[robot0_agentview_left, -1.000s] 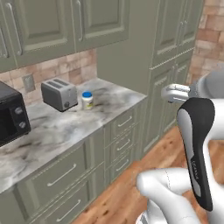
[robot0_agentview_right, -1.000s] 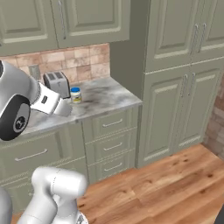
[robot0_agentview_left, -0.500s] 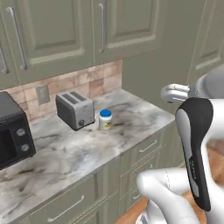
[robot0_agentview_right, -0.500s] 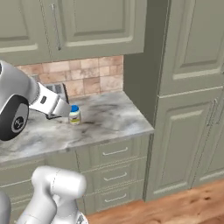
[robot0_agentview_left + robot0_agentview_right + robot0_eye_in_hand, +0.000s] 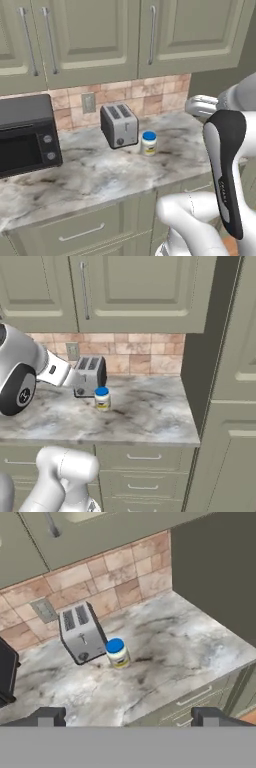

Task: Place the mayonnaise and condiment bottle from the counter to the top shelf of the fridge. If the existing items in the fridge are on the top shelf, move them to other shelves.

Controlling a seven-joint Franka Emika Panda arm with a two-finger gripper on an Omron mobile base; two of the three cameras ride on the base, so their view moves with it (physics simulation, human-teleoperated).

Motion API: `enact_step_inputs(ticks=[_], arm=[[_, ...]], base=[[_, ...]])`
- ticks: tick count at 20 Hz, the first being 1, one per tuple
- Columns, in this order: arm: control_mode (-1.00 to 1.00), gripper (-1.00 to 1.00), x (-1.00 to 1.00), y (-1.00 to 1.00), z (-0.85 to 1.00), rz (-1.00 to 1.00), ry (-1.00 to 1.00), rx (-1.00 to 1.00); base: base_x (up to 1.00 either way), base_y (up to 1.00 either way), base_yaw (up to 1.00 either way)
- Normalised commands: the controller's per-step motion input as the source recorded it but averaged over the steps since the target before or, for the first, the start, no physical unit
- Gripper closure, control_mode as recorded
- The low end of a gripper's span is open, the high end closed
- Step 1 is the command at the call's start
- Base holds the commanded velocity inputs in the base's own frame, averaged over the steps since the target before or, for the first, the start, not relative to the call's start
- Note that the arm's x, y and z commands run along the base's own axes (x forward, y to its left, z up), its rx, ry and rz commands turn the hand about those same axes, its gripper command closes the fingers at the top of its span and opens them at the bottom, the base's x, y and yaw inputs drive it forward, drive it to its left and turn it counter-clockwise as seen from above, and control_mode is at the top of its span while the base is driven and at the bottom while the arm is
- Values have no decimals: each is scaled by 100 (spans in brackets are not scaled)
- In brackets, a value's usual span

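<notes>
We see the mayonnaise (image 5: 148,143) as a small squat jar with a cream-white body and a bright blue lid, standing upright on the counter (image 5: 100,175), a grey-white marbled worktop. It sits just beside the front right corner of a silver toaster (image 5: 119,125), near the brick backsplash (image 5: 150,97). A black microwave (image 5: 25,135) stands further left. Our gripper (image 5: 127,717) hangs above the counter, jaws spread wide and empty.
</notes>
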Motion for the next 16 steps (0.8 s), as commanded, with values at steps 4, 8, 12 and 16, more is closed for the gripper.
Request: enact_step_inputs(ticks=[4,8,12,16], arm=[[100,-100,0,0,0,0,0,0],[100,-100,0,0,0,0,0,0],[-100,-100,0,-9,-27,1,4,0],[-100,-100,58,-9,-82,12,17,3]], base=[[-27,0,22],[-7,-1,0],[-7,-2,0],[0,0,0]])
